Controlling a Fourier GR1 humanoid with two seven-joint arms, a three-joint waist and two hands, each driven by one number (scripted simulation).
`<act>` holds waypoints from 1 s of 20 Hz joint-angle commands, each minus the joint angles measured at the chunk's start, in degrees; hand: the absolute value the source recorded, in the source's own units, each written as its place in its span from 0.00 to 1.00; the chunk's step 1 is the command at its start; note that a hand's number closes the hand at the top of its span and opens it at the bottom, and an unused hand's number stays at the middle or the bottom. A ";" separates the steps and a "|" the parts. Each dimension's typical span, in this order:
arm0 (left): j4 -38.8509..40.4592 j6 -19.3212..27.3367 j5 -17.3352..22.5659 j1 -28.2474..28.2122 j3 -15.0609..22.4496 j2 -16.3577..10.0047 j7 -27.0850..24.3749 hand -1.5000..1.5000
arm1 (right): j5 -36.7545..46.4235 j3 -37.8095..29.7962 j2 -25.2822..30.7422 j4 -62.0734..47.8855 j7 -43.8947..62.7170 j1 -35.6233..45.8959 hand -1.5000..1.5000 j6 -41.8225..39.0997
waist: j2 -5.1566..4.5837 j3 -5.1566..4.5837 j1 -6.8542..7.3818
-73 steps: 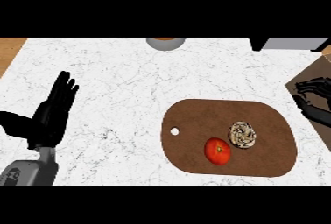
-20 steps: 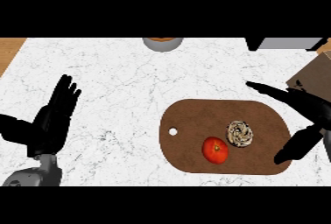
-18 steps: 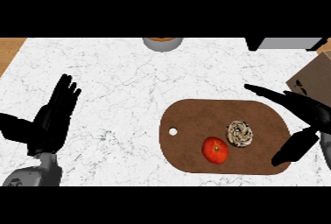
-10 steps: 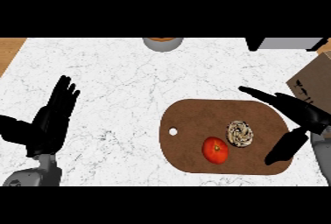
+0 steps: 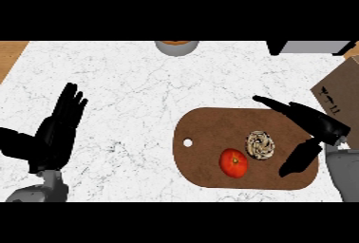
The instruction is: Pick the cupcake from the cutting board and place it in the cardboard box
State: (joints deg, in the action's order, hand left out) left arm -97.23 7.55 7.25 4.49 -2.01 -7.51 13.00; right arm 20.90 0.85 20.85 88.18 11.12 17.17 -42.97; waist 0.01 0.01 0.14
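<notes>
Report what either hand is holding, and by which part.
Nothing is held. The right hand is open beside the cupcake, apart from it; the left hand rests open at the view's left.

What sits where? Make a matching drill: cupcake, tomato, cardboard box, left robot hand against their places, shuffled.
Things:
1. cupcake
2. tomato
3. cardboard box
4. left robot hand

Places:
A. at the counter's right edge, off the board
B. open, resting at the view's left
C. on the cutting board, just left of the open right robot hand
D. on the cutting board, left of and below the cupcake

Pairs: 1-C, 2-D, 3-A, 4-B
</notes>
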 commanded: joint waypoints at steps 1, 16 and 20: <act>4.54 -0.32 0.29 3.70 -1.58 0.60 -0.50 0.50 | -0.58 -0.83 -1.74 1.73 0.99 0.11 0.00 -1.77 | 0.00 -0.02 -0.17; 1.03 0.51 -3.20 2.14 -0.43 2.47 0.14 0.50 | 8.74 1.14 -4.61 -4.63 -5.93 -1.84 0.00 1.12 | 0.00 -0.01 -0.05; 4.44 0.01 -2.52 4.75 -1.64 2.45 -0.17 0.50 | 10.55 1.66 -5.91 -5.96 -6.22 -0.20 0.00 1.97 | -0.02 -0.01 -0.08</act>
State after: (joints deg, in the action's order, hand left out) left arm -95.28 6.21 5.95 6.56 -3.80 -5.99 12.77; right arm 30.43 2.52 16.48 83.69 4.20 14.93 -41.09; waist 0.00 0.01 0.08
